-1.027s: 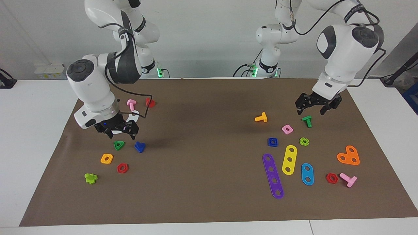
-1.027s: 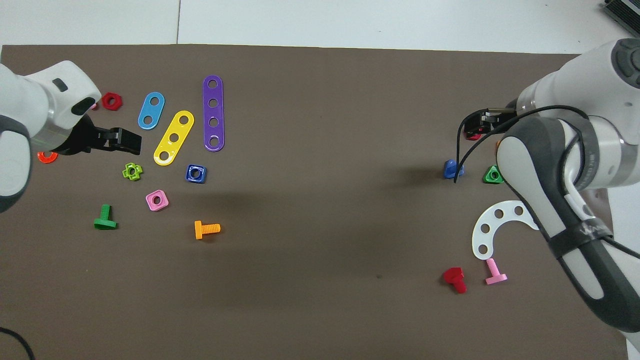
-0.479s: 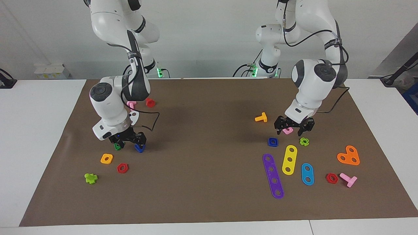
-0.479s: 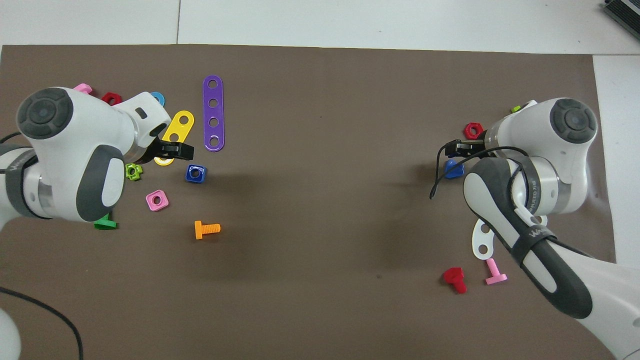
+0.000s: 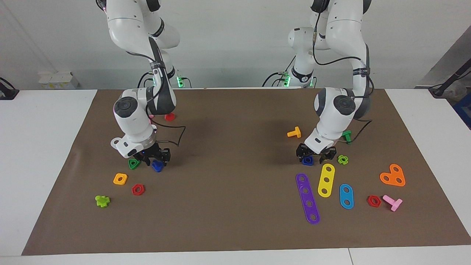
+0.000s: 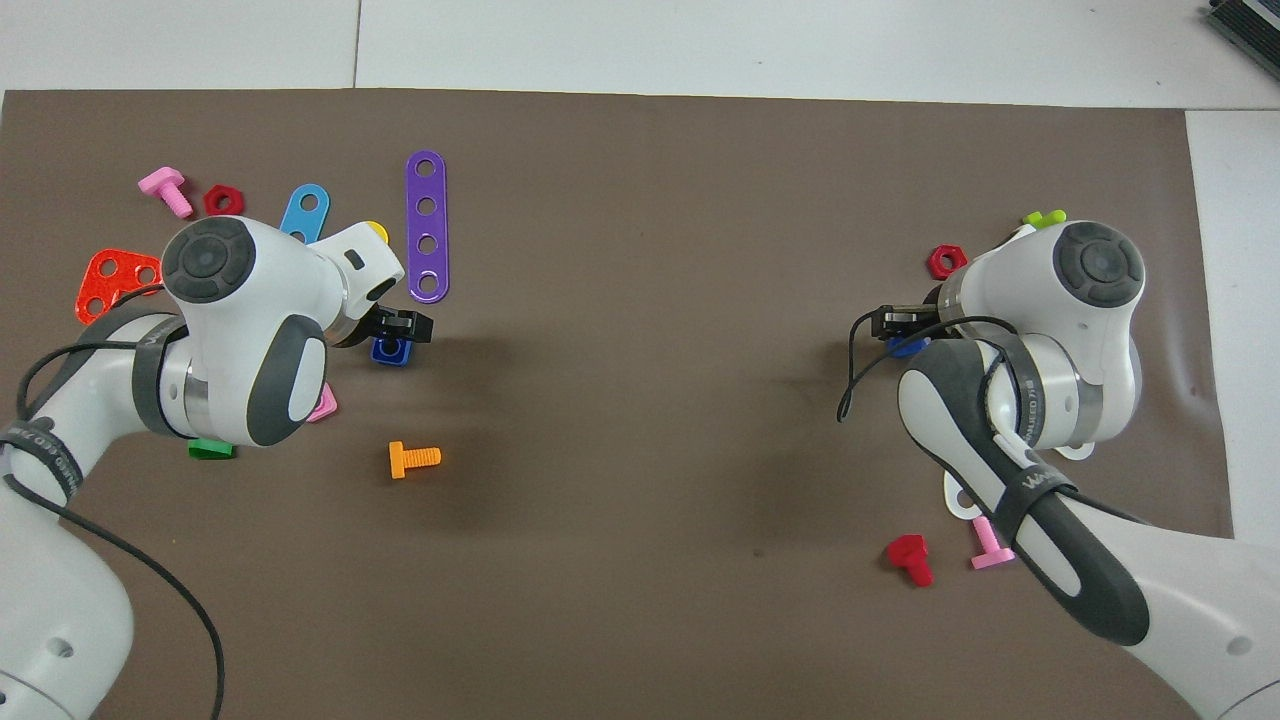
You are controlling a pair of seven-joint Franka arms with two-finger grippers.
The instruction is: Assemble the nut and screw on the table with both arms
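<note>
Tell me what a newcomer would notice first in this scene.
Two big white robot arms bend down to the brown mat together. The left gripper is down at a small dark-blue square plastic nut, beside a long purple strip with four holes. The right gripper is down at a dark-blue triangular-headed plastic screw, beside a green triangular nut.

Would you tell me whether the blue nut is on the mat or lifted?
On the mat: the blue nut lies flat there, with the left gripper low around it.
</note>
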